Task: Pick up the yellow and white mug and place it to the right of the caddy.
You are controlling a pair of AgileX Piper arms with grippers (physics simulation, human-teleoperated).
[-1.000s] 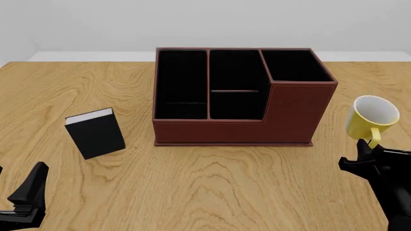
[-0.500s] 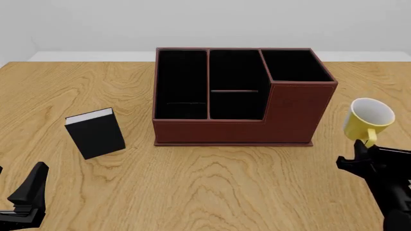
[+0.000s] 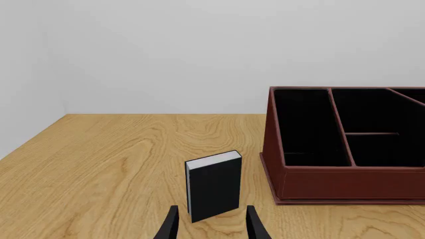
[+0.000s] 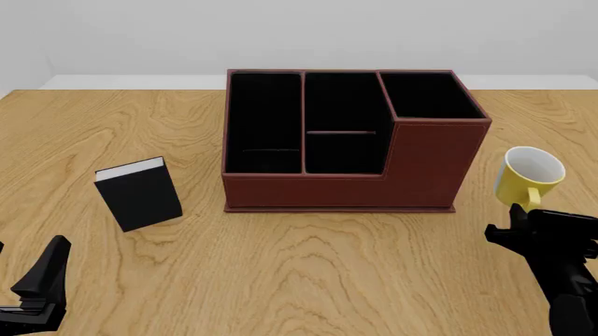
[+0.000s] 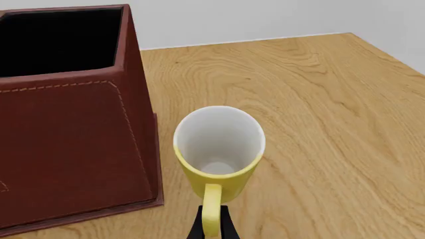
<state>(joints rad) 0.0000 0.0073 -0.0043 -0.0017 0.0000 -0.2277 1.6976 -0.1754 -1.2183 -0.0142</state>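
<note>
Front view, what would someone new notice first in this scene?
Probably the big reddish-brown caddy mid-table, its black compartments empty. Next, the yellow and white mug just right of it, held by its handle in the right gripper. A small black book stands to the caddy's left, in front of the idle left gripper.

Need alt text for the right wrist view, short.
A small yellow ceramic mug with a white inside is held by its loop handle in the right gripper, upright with its open mouth towards the camera. It sits close beside the tall end of the large reddish-brown leather-look caddy, over the light wooden table.
</note>
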